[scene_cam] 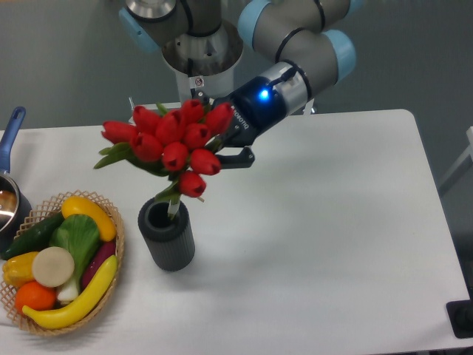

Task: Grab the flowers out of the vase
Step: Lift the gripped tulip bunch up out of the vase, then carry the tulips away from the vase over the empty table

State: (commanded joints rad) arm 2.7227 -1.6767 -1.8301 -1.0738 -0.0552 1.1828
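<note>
Gripper [222, 145] is clamped on the flowers [171, 144]. Stem tips sit just at the rim of the vase [167, 238], lower left of your gripper; pull up-right.

The flowers [174, 140] look like moulded plastic, their red buds smooth with a soft sheen and the green leaves duller. The vase [167, 238] is matt dark grey, its outside ribbed, perhaps rubber or plastic. The claw [222, 148] is black, matt plastic or coated metal. The worktop [332, 222] is smooth, matt white. The basket [111, 277] is rough woven wicker, and the banana [77, 302] in it is glossy yellow plastic.
</note>
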